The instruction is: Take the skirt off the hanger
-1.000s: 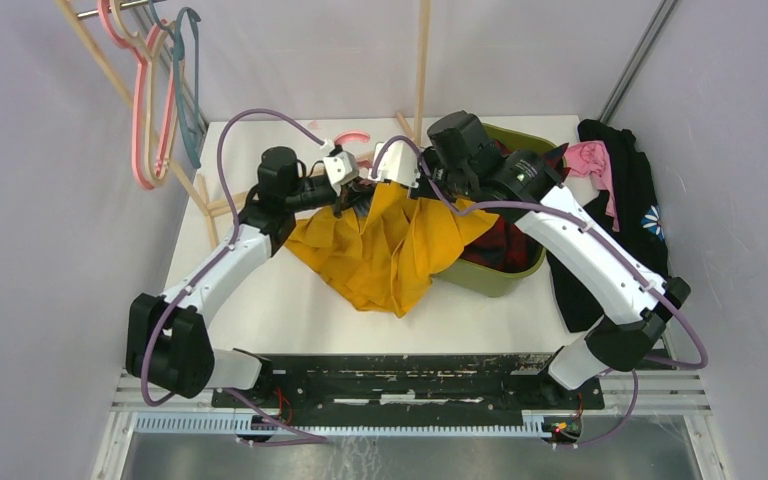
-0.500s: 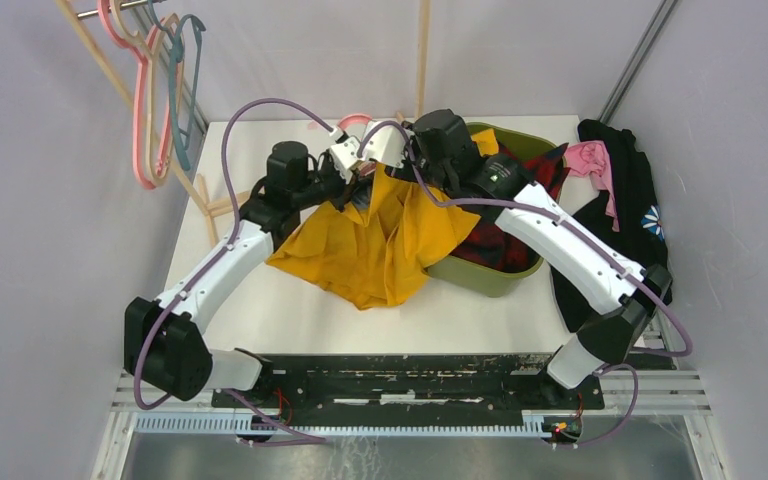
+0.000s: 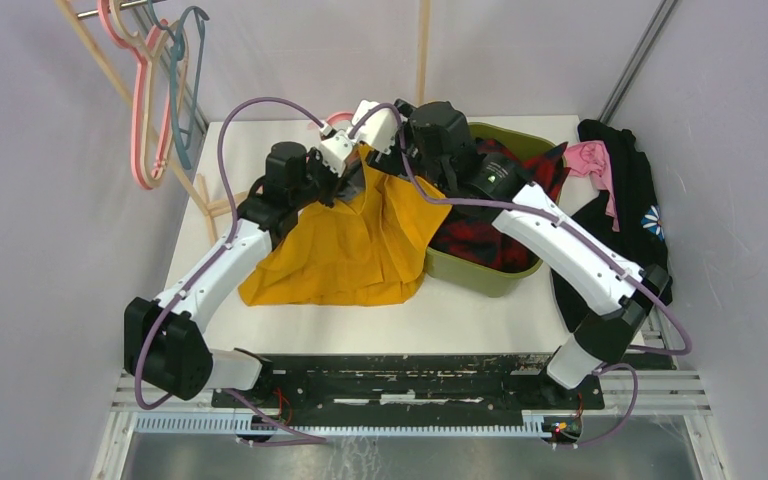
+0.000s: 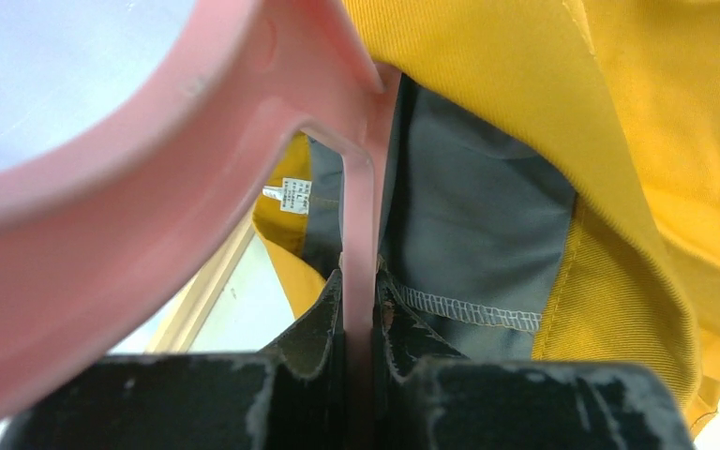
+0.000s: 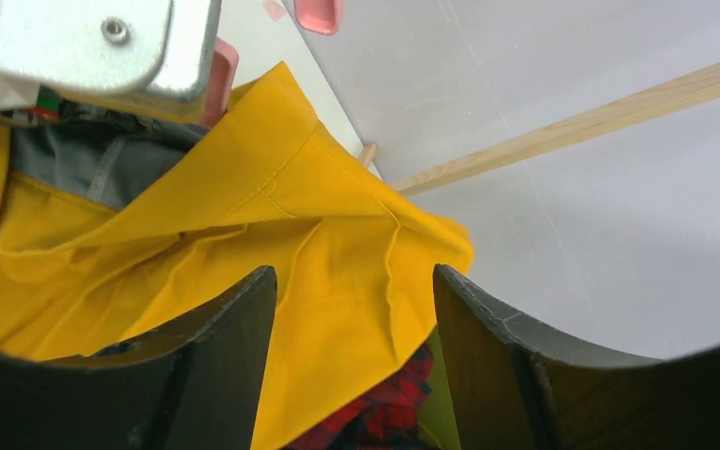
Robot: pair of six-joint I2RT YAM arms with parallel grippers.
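The yellow skirt (image 3: 350, 250) hangs from a pink hanger (image 4: 150, 178) at the back centre, its hem spread on the white table (image 3: 290, 315). My left gripper (image 4: 359, 281) is shut on a thin bar of the hanger, with the skirt's grey inner waistband (image 4: 469, 216) just behind it. In the top view the left gripper (image 3: 343, 158) and right gripper (image 3: 372, 128) stand close together over the waist. My right gripper (image 5: 354, 272) is open, nothing between its fingers, and the skirt's (image 5: 319, 244) upper corner lies below it. The hanger's hook tip (image 5: 307, 13) shows at the top.
A green bin (image 3: 490, 280) holding red plaid cloth (image 3: 490, 225) stands right of the skirt. Black (image 3: 630, 210) and pink (image 3: 592, 160) garments lie at the far right. Spare hangers (image 3: 150, 110) hang on a rack at the upper left, and a wooden pole (image 3: 422, 50) stands behind.
The right gripper rose and moved toward the back. The right gripper opened and let go of the skirt. The bunched skirt dropped out into a flat hanging sheet.
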